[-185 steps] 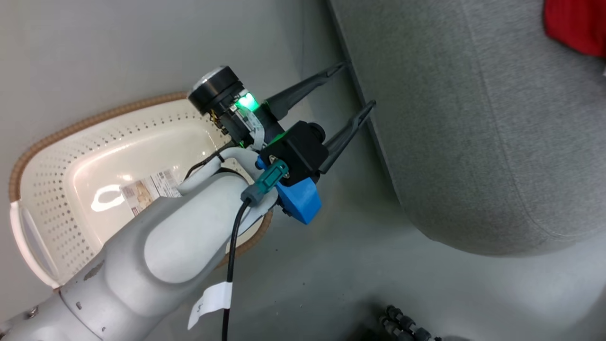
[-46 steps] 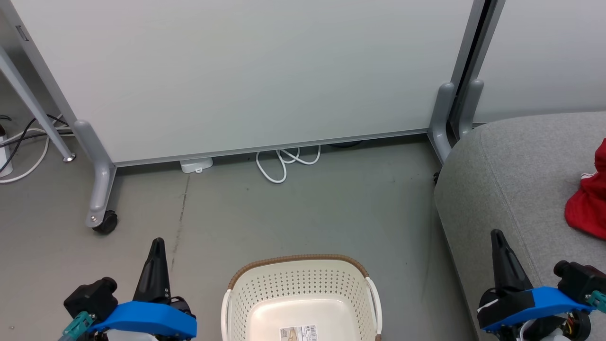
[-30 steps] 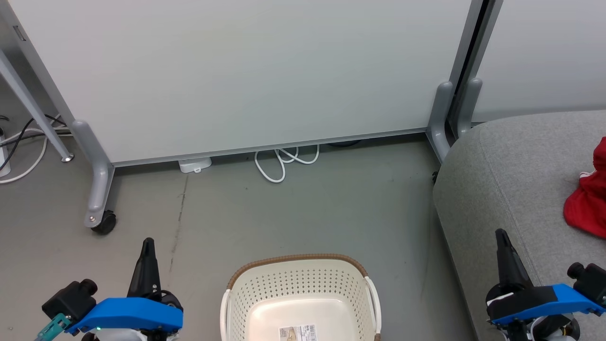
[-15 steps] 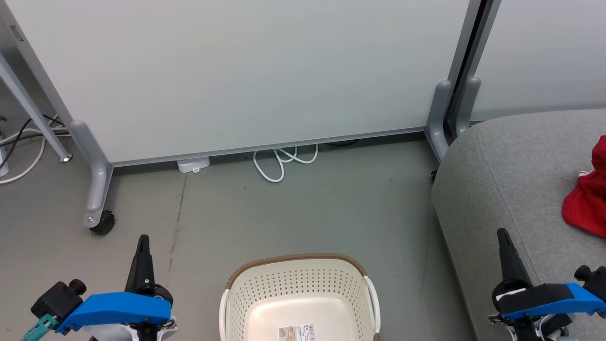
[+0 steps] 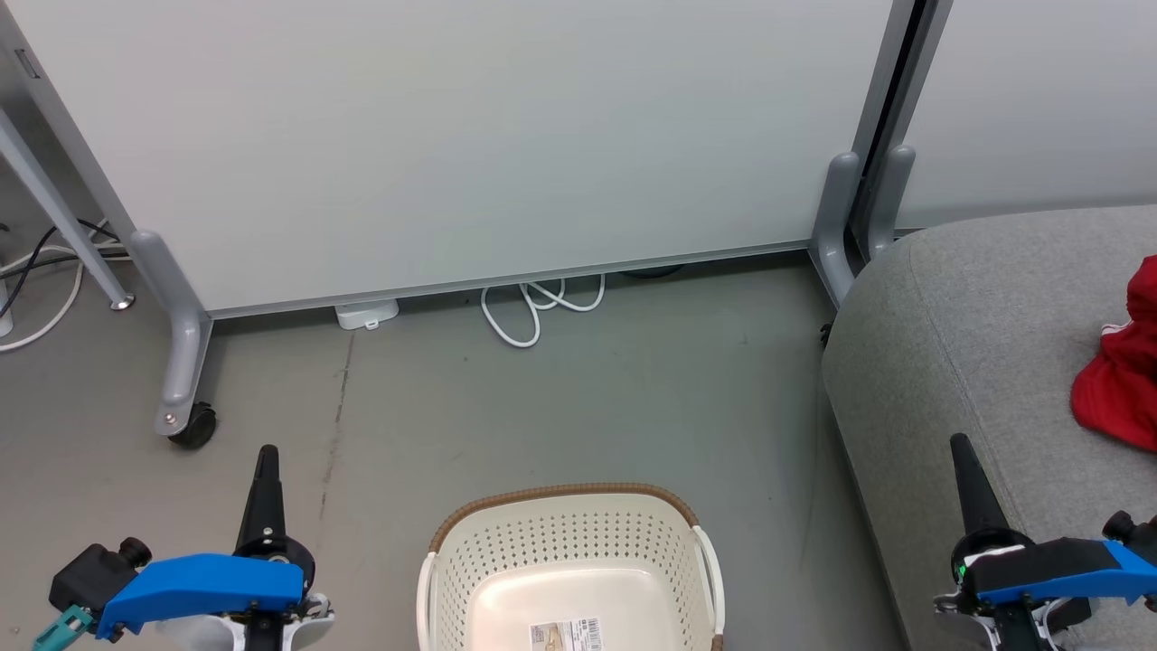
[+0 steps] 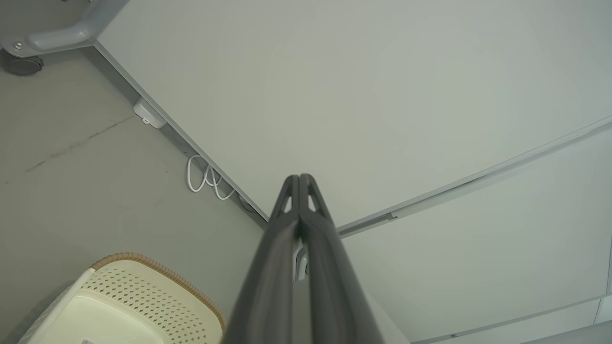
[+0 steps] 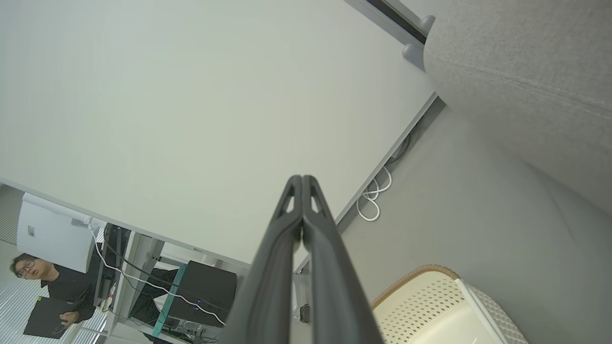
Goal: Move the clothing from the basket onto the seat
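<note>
The clothing [image 5: 1118,398], a red bundle with a bit of white trim, lay on the seat [image 5: 976,362] at the far right, cut off by the picture's edge. It was in the same spot on the cushion as a second and a half before. The basket [image 5: 565,551] stood on the floor [image 5: 560,407] close to me, between my arms and left of the seat. What showed of its bottom was bare but for a label sticker [image 5: 566,635]. Six seconds earlier my head had looked steeply down past one arm whose fingers were spread by the seat's edge; the view had swung up since.

My left gripper [image 5: 266,450] was clenched on nothing, its fingers [image 6: 287,224] pressed flat together in the left wrist view. It had slid outward, further left of the basket than a second and a half before. My right gripper [image 5: 958,440], clenched and empty too, hung over the seat's near left edge and had barely shifted.

Beyond stood a white partition panel [image 5: 470,136] on a castor [image 5: 192,427], with a coil of white cable [image 5: 533,312] at its foot. In the right wrist view a person [image 7: 52,286] in dark clothes showed past the panel's edge.
</note>
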Robot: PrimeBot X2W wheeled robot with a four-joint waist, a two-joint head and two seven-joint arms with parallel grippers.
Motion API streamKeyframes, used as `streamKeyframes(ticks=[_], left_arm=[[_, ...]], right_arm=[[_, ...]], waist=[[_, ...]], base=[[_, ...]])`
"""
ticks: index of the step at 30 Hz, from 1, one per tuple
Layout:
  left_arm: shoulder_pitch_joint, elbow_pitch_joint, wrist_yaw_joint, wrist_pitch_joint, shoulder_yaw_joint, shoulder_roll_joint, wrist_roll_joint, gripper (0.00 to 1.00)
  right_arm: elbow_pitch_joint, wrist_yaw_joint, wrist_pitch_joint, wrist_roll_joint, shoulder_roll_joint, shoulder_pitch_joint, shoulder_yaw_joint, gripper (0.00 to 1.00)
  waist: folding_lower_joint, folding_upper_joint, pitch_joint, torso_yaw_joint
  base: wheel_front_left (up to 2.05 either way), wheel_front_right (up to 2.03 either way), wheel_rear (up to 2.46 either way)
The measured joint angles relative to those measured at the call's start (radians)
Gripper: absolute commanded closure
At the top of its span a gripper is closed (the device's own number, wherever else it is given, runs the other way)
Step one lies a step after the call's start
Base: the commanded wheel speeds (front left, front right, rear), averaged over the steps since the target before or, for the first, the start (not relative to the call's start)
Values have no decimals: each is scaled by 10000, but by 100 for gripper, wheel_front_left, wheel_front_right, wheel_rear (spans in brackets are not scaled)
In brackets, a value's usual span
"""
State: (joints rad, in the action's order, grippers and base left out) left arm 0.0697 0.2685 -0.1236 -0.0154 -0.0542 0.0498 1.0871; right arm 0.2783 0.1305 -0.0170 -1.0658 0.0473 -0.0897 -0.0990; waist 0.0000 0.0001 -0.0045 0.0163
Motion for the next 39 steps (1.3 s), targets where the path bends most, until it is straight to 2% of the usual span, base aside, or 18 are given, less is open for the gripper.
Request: streamKeyframes(ticks=[19,39], left_arm=[[147,-81,-4,477,-244,2,1965,100],[205,-138,-8,863,-387,2,3570,100]], right_arm=[[-113,0,510,-2063,2,-44,-56,100],[-215,0,878,-3699,4,-89,-94,100]], waist=[[0,0,25,-52],[0,0,48,-102]], base=[[0,0,0],[0,0,0]])
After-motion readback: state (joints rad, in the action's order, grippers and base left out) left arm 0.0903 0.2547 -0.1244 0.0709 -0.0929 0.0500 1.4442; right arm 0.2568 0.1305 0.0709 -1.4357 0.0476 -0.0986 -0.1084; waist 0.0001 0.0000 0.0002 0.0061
